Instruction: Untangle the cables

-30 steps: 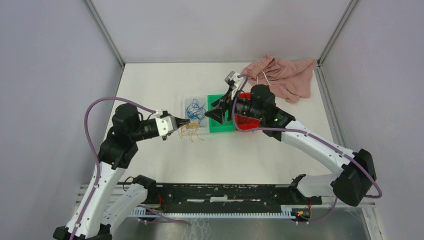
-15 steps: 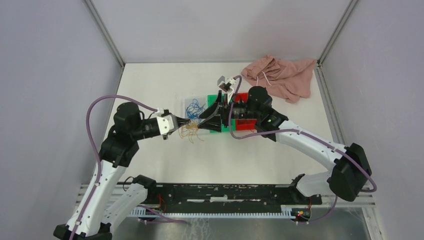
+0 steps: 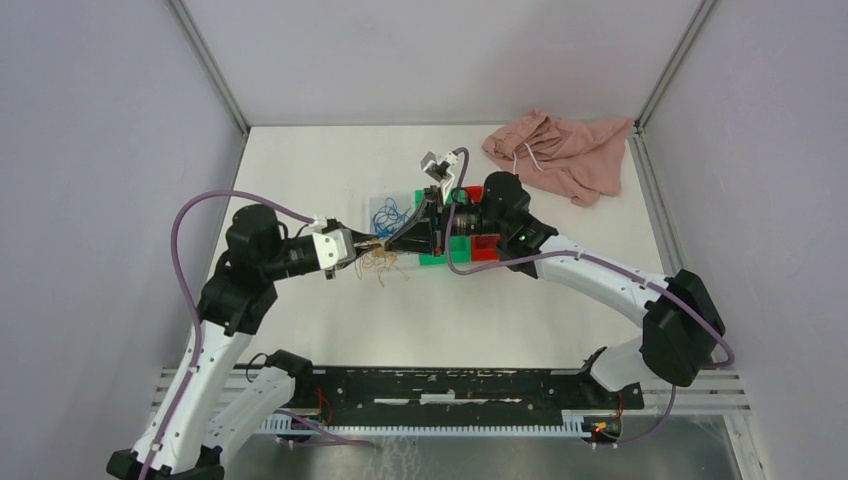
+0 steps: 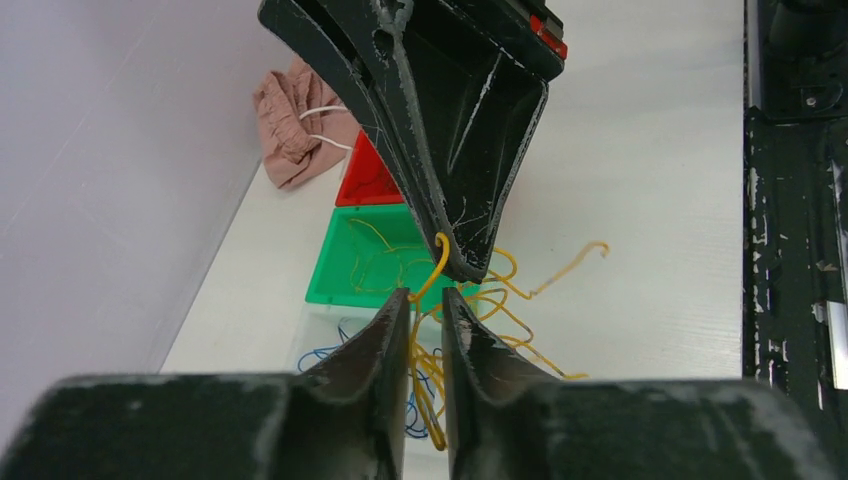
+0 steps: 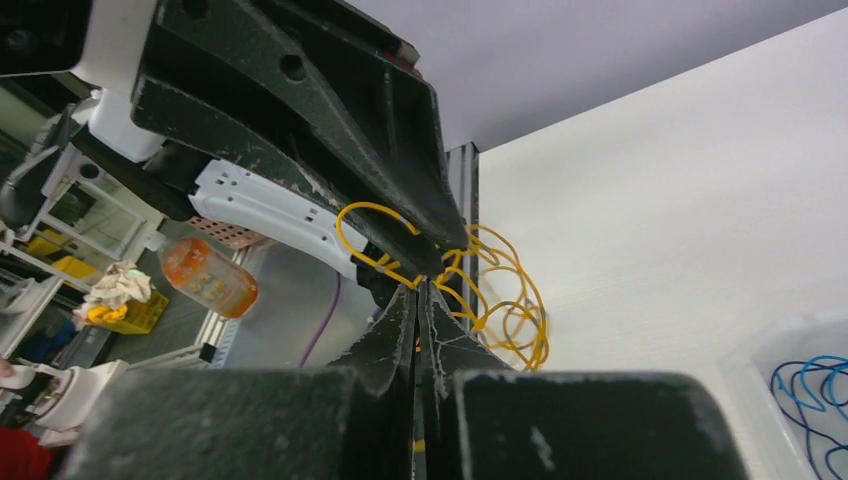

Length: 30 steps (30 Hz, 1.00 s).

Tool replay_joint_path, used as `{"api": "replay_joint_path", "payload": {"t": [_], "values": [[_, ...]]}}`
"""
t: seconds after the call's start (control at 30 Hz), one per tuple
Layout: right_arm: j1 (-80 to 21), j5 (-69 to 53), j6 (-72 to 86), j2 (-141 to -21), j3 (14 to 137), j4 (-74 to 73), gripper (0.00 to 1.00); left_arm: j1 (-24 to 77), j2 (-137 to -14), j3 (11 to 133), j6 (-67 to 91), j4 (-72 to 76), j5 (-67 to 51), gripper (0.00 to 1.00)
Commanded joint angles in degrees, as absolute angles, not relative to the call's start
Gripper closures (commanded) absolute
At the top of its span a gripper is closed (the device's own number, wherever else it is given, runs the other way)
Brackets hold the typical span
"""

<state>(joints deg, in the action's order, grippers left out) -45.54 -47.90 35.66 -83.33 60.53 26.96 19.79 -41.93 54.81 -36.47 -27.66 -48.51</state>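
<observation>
A loose clump of yellow cables (image 3: 386, 266) hangs from my grippers, well above the white table. My left gripper (image 3: 372, 245) holds one yellow strand; in the left wrist view its jaws (image 4: 425, 295) stand a narrow slit apart with that strand between them. My right gripper (image 3: 386, 243) meets it tip to tip. Its jaws (image 5: 418, 288) are pressed together on a yellow cable (image 5: 510, 300). In the left wrist view the right gripper (image 4: 460, 265) hangs just above the yellow cables (image 4: 520, 300). Blue cables (image 3: 388, 212) lie in a clear bin (image 3: 374, 204).
A green bin (image 3: 440, 258) and a red bin (image 3: 482, 246) sit beside the clear one, partly under my right arm. The green bin (image 4: 330, 288) holds a few yellow strands. A pink cloth (image 3: 565, 150) lies at the back right corner.
My right gripper has swung left from above the green bin to my left gripper's tip and shut on a yellow cable. The left arm has barely moved.
</observation>
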Motion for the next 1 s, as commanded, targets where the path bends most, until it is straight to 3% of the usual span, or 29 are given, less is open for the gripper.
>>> {"api": "replay_joint_path", "payload": {"t": [0.0, 0.1, 0.27, 0.77, 0.97], "values": [[-45.9, -51.0, 39.0, -81.6, 62.1, 33.4, 1.00, 19.9, -41.1, 55.3, -37.6, -26.8, -47.2, 0.66], [-45.9, -50.7, 38.7, -80.0, 61.8, 31.4, 1.00, 19.9, -40.5, 54.3, -37.8, -26.3, -46.7, 0.51], [-46.3, -51.4, 38.5, -79.7, 62.2, 29.0, 1.00, 19.9, -41.0, 54.1, -37.1, -25.9, -48.2, 0.49], [-47.7, -49.6, 34.8, -81.4, 64.7, 21.3, 1.00, 20.0, -39.6, 54.6, -39.2, -25.8, -47.9, 0.74], [-49.3, -49.1, 37.5, -83.1, 65.9, 24.3, 1.00, 19.9, -39.3, 51.1, -35.8, -19.1, -45.9, 0.74]]}}
